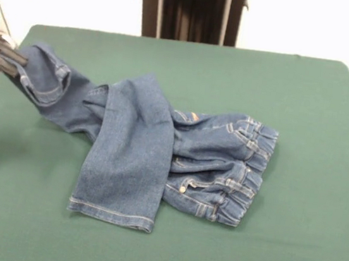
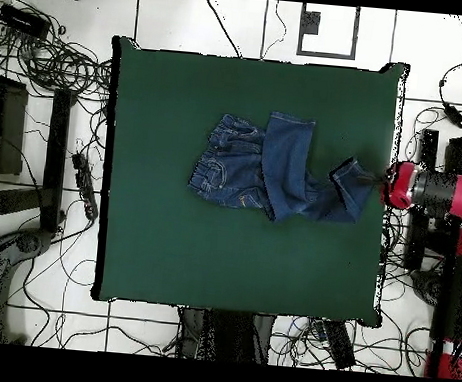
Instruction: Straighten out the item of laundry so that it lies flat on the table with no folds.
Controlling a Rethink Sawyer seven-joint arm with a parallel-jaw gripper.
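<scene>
The blue denim jeans [image 1: 141, 145] lie crumpled in the middle of the green table [image 1: 309, 121]. The gathered waistband [image 1: 249, 171] points to the right. One leg is folded across the other, with its hem [image 1: 110, 214] toward the front. The other leg stretches left, and its hem end is lifted at the table's left edge. My gripper [image 1: 14, 60] is shut on that hem. In the overhead view the gripper [image 2: 378, 180] sits at the table's right edge [image 2: 383, 242], holding the jeans [image 2: 267, 167] by the leg end.
A dark stand is behind the table's far side. The red and black arm [image 2: 441, 192] reaches in from beside the table. Cables [image 2: 65, 64] and equipment lie on the floor around the table.
</scene>
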